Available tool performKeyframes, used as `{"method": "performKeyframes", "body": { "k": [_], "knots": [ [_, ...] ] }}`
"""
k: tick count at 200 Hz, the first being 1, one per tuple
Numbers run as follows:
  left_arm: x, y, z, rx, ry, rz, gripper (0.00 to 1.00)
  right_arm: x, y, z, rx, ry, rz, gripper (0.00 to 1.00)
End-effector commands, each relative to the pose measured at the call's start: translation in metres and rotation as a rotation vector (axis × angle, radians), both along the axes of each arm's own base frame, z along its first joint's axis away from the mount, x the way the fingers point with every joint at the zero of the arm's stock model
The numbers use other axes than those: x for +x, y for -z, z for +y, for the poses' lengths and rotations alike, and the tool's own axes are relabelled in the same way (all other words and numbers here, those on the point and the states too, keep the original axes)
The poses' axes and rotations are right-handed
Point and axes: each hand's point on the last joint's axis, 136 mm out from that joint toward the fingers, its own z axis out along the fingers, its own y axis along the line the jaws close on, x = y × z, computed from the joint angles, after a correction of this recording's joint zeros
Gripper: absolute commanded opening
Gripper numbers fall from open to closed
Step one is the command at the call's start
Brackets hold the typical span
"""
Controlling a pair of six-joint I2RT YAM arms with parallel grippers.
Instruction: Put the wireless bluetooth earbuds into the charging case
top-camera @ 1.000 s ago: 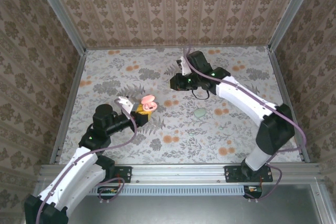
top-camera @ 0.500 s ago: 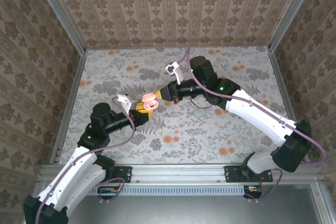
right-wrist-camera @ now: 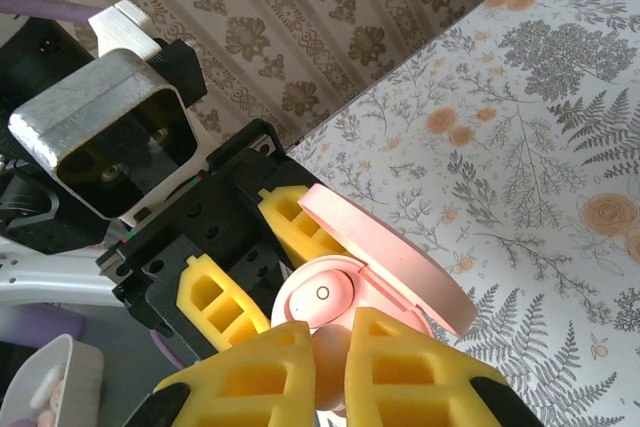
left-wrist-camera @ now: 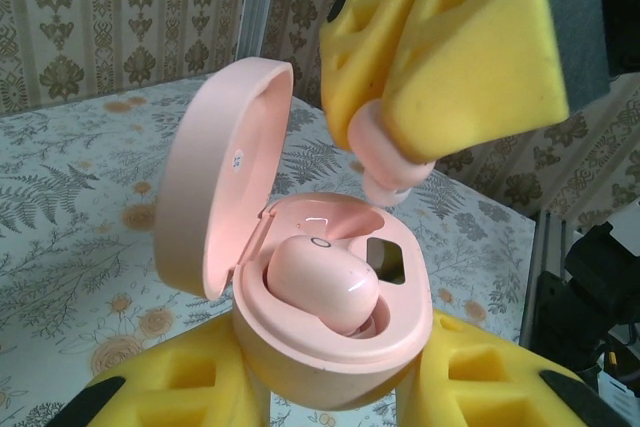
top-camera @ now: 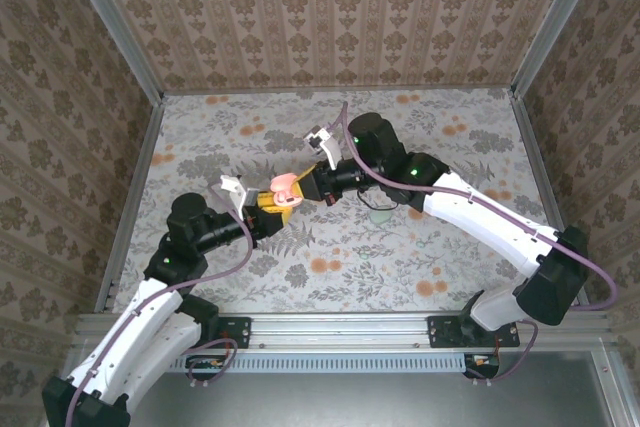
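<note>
The pink charging case (left-wrist-camera: 318,369) is clamped above the floral table (top-camera: 430,132), left of centre, by the left gripper (top-camera: 265,209), whose jaws are closed against its sides. The lid (left-wrist-camera: 215,177) stands open. One earbud (left-wrist-camera: 322,282) is seated inside, and the socket (left-wrist-camera: 386,257) beside it is bare. Just above that socket, a second earbud (left-wrist-camera: 385,162) is pinched in the tightly closed right gripper (right-wrist-camera: 328,372). A small pale green object (top-camera: 380,215) lies on the table to the right.

The table (top-camera: 300,267) is covered from edge to edge with a pale floral sheet printed with grey-green fern fronds, leaves and scattered orange blossoms. Aluminium rails (top-camera: 130,197) frame it on the left, right and far sides, and another rail runs along the near edge. One small pale green oval object (top-camera: 379,216) lies flat on the sheet, right of centre and about midway between near and far. What it is cannot be told.
</note>
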Motion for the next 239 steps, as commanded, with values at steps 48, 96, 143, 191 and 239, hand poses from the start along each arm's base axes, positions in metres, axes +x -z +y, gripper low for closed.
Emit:
{"method": "performKeyframes", "body": {
  "k": [48,96,143,191,239],
  "knots": [
    [-0.004,-0.024,0.0,-0.047,0.02,-0.04,0.0,0.001,0.021,0.007,-0.049,-0.015,0.002,0.1],
    [-0.004,-0.025,0.0,-0.046,0.019,-0.043,0.0,-0.003,0.03,0.007,-0.063,-0.026,0.029,0.11],
    [-0.004,-0.024,0.0,-0.044,0.02,-0.04,0.0,-0.001,0.042,0.004,-0.121,-0.013,0.056,0.23],
    [-0.004,-0.023,0.0,-0.042,0.02,-0.036,0.0,0.005,0.044,0.002,-0.152,0.023,0.068,0.35],
    [-0.003,-0.022,0.0,-0.041,0.015,-0.035,0.0,0.007,0.039,0.001,-0.156,0.048,0.084,0.41]
  ]
}}
